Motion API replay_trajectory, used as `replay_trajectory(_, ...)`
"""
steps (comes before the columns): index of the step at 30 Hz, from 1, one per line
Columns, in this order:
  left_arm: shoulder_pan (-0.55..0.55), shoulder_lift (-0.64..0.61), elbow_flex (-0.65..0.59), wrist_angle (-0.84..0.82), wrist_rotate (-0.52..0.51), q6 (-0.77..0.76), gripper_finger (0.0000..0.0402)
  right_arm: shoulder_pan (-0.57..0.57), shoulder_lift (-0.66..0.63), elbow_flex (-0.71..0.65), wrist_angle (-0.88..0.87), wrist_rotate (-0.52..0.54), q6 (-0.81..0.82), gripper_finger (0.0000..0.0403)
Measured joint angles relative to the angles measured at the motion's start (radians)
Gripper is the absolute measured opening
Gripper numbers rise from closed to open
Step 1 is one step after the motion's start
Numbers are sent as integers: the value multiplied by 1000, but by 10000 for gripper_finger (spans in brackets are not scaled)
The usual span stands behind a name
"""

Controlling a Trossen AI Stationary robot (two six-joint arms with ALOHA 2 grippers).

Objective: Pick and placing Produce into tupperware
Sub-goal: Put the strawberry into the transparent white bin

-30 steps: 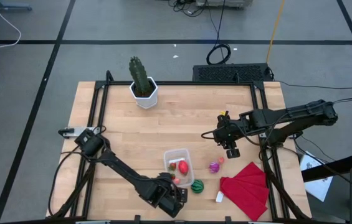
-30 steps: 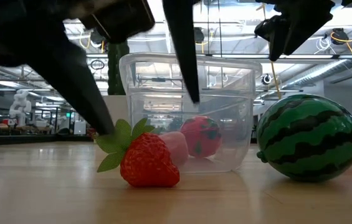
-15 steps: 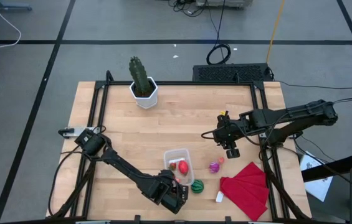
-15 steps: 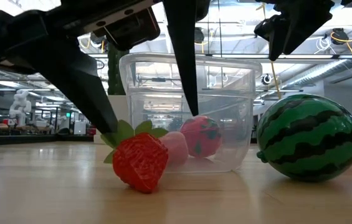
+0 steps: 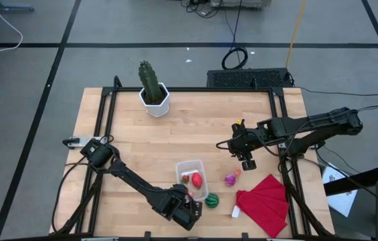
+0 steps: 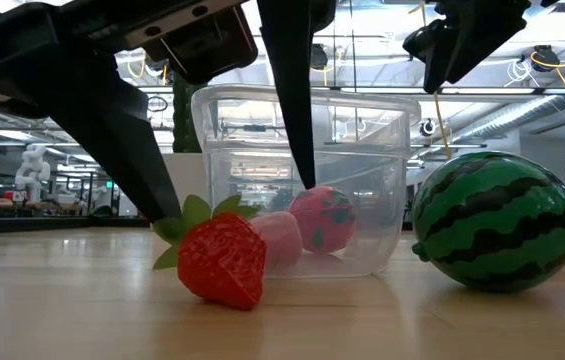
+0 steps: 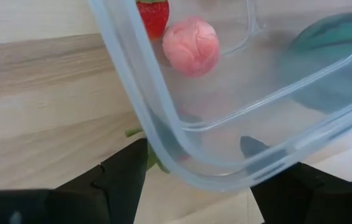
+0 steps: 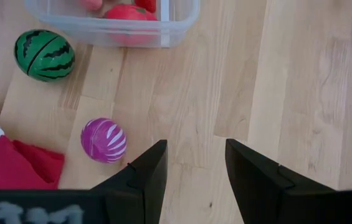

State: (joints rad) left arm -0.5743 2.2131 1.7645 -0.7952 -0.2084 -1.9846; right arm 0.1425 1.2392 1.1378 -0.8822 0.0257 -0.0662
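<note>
Robotics lab: framed wooden tabletop (image 5: 128, 134), taped grey floor (image 5: 35, 73), loose cables (image 5: 234, 57), open hall with ceiling lights (image 6: 542, 70).

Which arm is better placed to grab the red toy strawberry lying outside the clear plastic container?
Left, probably. The left gripper already straddles the red toy strawberry beside the clear plastic container, fingers open. The right gripper hangs across the table, nearer the purple striped ball.
</note>
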Motion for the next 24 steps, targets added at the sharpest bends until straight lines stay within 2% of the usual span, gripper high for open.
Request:
replay_trajectory(9,0,20,0,9,78,4,257,0,0,0,1,0,-2,153)
replay_trajectory(24,5,54,2,53,96,11,257,0,0,0,18,0,-2,153)
